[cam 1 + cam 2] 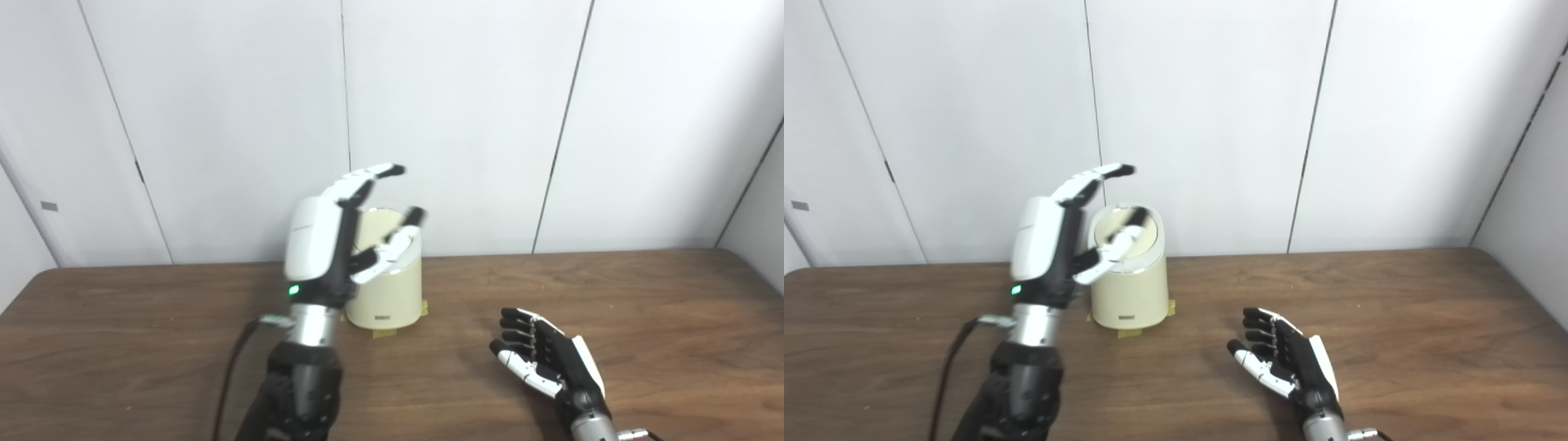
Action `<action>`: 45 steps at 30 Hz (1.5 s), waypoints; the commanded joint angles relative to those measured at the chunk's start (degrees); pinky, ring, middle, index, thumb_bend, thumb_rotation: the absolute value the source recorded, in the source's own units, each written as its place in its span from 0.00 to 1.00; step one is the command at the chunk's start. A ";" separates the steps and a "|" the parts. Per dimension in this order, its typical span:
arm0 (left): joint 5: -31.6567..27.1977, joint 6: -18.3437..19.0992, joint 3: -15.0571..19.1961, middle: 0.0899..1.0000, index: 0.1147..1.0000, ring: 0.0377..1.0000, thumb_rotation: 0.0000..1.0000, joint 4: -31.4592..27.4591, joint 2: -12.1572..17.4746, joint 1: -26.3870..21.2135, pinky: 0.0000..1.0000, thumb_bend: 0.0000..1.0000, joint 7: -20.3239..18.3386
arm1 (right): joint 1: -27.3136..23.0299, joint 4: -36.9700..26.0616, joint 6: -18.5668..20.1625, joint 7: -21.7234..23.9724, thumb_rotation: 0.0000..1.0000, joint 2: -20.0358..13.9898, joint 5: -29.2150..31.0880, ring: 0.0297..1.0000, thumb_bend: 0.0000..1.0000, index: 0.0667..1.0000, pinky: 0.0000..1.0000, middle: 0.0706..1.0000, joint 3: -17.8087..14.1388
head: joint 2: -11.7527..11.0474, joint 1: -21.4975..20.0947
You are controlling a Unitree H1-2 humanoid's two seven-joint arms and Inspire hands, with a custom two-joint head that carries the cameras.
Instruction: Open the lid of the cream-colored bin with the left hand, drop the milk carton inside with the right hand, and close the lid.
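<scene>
The cream-colored bin point(1128, 278) stands toward the back of the counter point(1396, 318) with its round lid point(1126, 229) seemingly down, and the left hand point(334, 245) is raised just in front of and above it, fingers point(373, 174) apart and holding nothing, though motion blur makes it hard to tell whether the thumb touches the lid. The right hand point(1283, 361) lies low near the counter, well to the right of the bin, palm sideways, fingers loosely spread and empty. No milk carton shows in either view, so judging from this, either nothing has been dropped yet or the carton is already inside; I cannot tell which.
</scene>
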 commanded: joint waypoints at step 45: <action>-32.79 0.82 15.84 0.76 0.76 0.79 0.20 6.42 5.26 19.92 0.77 0.19 -11.17 | -0.27 0.50 -3.22 -0.72 0.09 1.69 4.30 0.67 0.32 0.67 0.63 0.68 -3.61 | 2.40 -0.08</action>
